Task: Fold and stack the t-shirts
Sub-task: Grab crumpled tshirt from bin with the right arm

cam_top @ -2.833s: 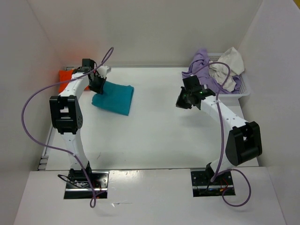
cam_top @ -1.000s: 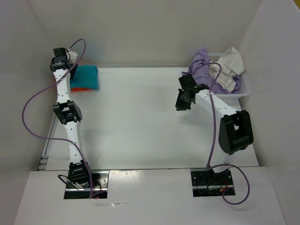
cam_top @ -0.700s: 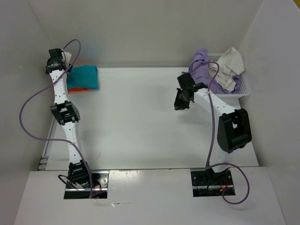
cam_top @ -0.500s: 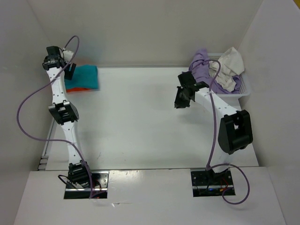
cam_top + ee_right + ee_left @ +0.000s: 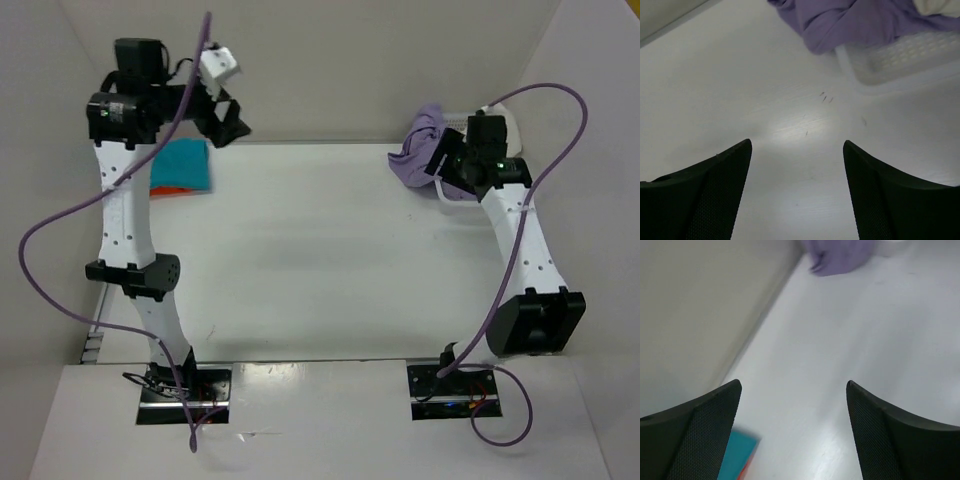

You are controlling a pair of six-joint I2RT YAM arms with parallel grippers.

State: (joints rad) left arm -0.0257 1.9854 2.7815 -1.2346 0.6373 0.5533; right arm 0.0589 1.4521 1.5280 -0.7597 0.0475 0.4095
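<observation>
The right gripper [image 5: 796, 144] stood wide open with nothing between its jaws, hanging over bare table [image 5: 790, 100]. Just ahead of the gap, and a little toward the right-hand finger, lay the purple shirt [image 5: 840, 20]. It was a loose bunch spilling over the near rim of the basket [image 5: 900, 60] onto the table, its spread running across the line of approach, not along it. The off-white shirt [image 5: 940, 6] sat beyond it, deeper in the basket. The left gripper [image 5: 793, 385] was also wide open and empty, raised high. The folded teal shirt [image 5: 737, 452] lay below and behind its left-hand finger, on top of the orange shirt [image 5: 165, 190], while the purple one lay far ahead across the table. The right arm was plainly nearer, so the next pick looked to be its job.
</observation>
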